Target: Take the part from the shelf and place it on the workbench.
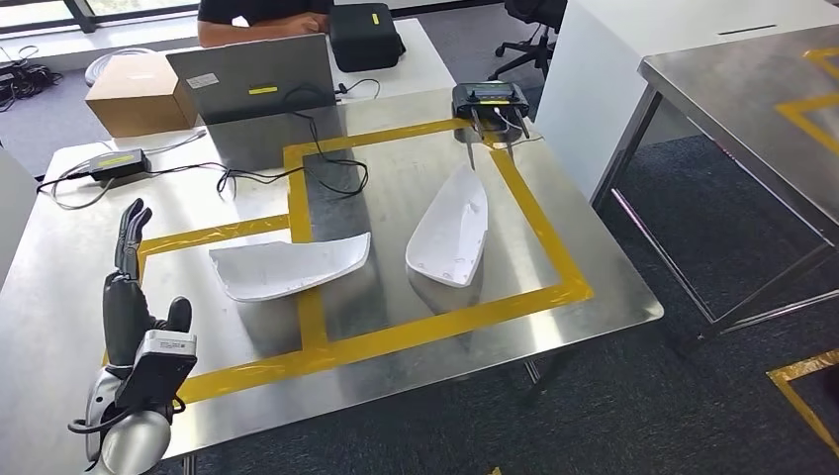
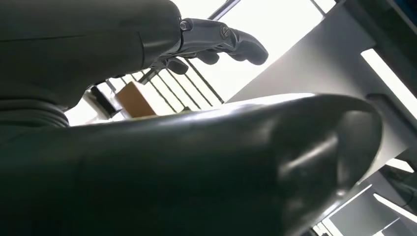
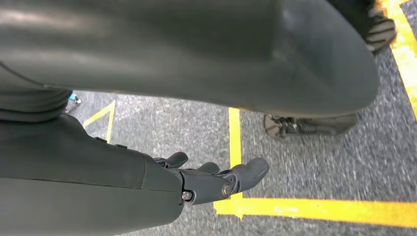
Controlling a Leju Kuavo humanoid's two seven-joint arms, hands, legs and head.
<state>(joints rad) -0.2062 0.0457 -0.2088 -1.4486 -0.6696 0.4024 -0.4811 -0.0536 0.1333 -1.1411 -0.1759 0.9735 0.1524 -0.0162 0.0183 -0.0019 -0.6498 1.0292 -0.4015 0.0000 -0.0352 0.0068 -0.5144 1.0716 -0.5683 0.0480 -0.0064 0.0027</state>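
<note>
person (image 1: 259,22) cut off, laptop (image 1: 259,81) screen hidden

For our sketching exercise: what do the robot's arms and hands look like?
The left arm is rounded silver metal with a black cable looping beside a grey box at the wrist. The left hand is dark grey with black, segmented fingers. The right hand is dark grey too, with screw heads showing.
</note>
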